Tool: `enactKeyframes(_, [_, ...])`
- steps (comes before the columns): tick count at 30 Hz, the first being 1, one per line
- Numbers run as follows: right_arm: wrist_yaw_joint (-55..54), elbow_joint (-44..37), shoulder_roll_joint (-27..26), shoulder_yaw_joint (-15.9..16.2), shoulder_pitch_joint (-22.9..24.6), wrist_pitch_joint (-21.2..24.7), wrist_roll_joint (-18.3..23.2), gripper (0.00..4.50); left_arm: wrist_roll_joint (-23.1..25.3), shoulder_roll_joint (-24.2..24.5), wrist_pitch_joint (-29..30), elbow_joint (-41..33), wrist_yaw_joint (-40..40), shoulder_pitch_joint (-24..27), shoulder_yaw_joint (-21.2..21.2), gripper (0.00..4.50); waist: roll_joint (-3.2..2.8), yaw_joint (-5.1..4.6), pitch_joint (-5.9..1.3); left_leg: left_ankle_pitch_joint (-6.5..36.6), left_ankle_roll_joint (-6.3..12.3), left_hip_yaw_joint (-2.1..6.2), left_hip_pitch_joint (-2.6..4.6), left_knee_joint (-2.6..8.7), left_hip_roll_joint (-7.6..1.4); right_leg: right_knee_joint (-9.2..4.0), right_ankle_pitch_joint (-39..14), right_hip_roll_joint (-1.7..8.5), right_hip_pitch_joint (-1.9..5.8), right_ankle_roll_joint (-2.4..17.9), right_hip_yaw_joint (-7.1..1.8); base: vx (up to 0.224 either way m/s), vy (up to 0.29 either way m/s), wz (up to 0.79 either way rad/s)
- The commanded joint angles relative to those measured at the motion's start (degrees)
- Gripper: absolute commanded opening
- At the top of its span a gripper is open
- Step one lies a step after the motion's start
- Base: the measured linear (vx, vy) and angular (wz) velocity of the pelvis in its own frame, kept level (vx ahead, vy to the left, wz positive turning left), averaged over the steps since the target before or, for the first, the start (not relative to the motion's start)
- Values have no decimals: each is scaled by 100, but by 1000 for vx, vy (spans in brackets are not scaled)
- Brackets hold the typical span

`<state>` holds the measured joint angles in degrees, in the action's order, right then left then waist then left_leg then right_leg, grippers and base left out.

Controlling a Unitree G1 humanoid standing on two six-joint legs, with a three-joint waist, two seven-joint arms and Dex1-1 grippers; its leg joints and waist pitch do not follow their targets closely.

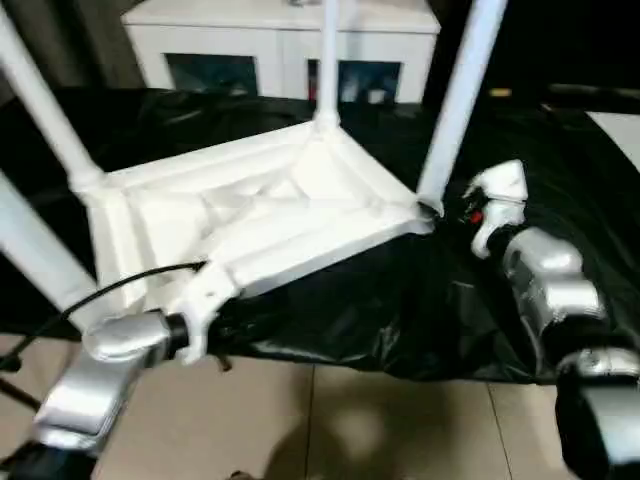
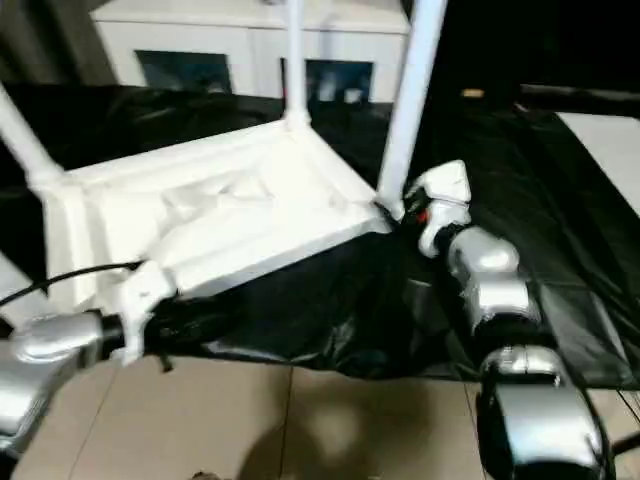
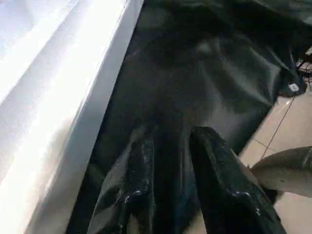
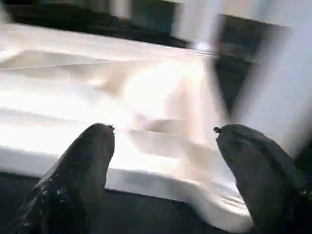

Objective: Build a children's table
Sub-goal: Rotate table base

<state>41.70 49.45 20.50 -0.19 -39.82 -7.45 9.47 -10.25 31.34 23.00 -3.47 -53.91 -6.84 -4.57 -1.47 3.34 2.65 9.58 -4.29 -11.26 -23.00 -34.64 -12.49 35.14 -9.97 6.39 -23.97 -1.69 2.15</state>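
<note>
Upright legs [image 1: 455,105] fence the upturned top [image 1: 260,215]; black cover [image 1: 560,190] rightward seems open.

White table top [image 1: 270,215], white legs [image 1: 460,100]; black table cover [image 1: 440,310].

Table top [image 1: 270,215]: white plastic, smooth, semi-gloss, ribbed underside up. Legs [image 1: 462,95]: white tubes, smooth, same plastic look. Work table cover [image 1: 430,300]: black sheet, thin plastic-like, glossy, creased w/ highlights. Forearms [image 1: 545,275]: silver, satin metallic finish. Left gripper fingers [image 3: 141,185]: black, shiny, slightly rough texture. Cabinet [image 1: 280,40]: white, matt, glass doors. Floor [image 1: 330,420]: beige tile, smooth, low sheen.
</note>
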Motion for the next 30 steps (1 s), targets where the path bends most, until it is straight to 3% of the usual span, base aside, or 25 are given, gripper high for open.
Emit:
enactKeyframes(1, [505,-201,-12,162,93,1,7,382,-219,306,373,-352,-342,235,-14,134,8,13,-388,1514,361,-23,182,414,-25,-323,-1009,-9,215,1505,-45,0,0,0])
enactKeyframes(3, [566,-59,-79,163,18,-56,-69,382,-308,412,516,-498,-425,383,-32,134,18,-1,-373,1574,320,-16,159,436,-22,-332,-1103,-11,223,1466,-46,0,0,0])
enactKeyframes(8, [98,793,-345,135,-667,-286,-305,382,-487,484,706,-820,-304,762,219,134,-3,-33,-356,1878,95,-3,183,456,-18,-366,-1490,20,179,1447,-64,0,0,0])
enactKeyframes(9, [15,936,-380,160,-794,-318,-347,382,-543,504,778,-882,-280,842,304,134,92,-39,-348,1959,73,-7,169,464,-14,-387,-1670,23,187,1372,-58,0,0,0])
enactKeyframes(12, [-283,1385,-447,203,-1171,-366,-475,382,-698,644,904,-1075,-251,1137,552,134,49,-41,-320,2128,-16,18,174,486,-21,-399,-1976,32,155,1234,-60,0,0,0])
enactKeyframes(13, [-461,1549,-457,194,-1330,-359,-519,382,-722,702,927,-1127,-243,1278,687,134,61,-42,-319,2217,-60,14,201,479,-27,-404,-2014,27,129,1193,-68,0,0,0])
enactKeyframes(15, [-761,1782,-458,130,-1575,-325,-575,382,-775,803,947,-1196,-229,1523,946,134,128,-39,-322,2206,-60,18,178,486,-24,-398,-2015,28,149,1171,-66,0,0,0])
enactKeyframes(17, [-1151,2044,-413,33,-1848,-253,-637,382,-838,893,857,-1196,-222,1827,1332,134,97,-39,-315,2205,-116,26,191,495,-29,-382,-1951,16,123,1165,-64,0,0,0])
enactKeyframes(19, [-1284,2110,-379,27,-1913,-224,-678,382,-871,913,810,-1153,-242,1931,1494,134,112,-16,-313,2312,-132,6,238,487,-32,-389,-1810,-17,87,1131,-75,0,0,0])
enactKeyframes(20, [-1551,2223,-309,6,-1995,-183,-748,382,-940,919,757,-1088,-275,2090,1753,134,144,-2,-310,2272,-123,12,207,493,-27,-369,-1730,-12,108,1145,-77,0,0,0])
enactKeyframes(25, [-2144,2458,-104,-38,-2088,-116,-847,382,-1093,1027,643,-980,-395,2411,2222,134,138,16,-323,2270,-138,-2,229,492,-19,-359,-1504,-38,97,1104,-81,0,0,0])
enactKeyframes(28, [-2782,2628,121,-92,-2072,-99,-959,382,-1269,1058,675,-976,-464,2544,2476,134,82,81,-333,2240,-196,-12,258,477,-17,-339,-1317,-45,87,1116,-82,0,0,0])
enactKeyframes(30, [-2861,2656,152,-96,-2068,-101,-981,382,-1291,1067,672,-978,-467,2564,2501,134,102,108,-323,2283,-217,-29,257,475,-13,-351,-1322,-59,80,1105,-82,0,0,0])
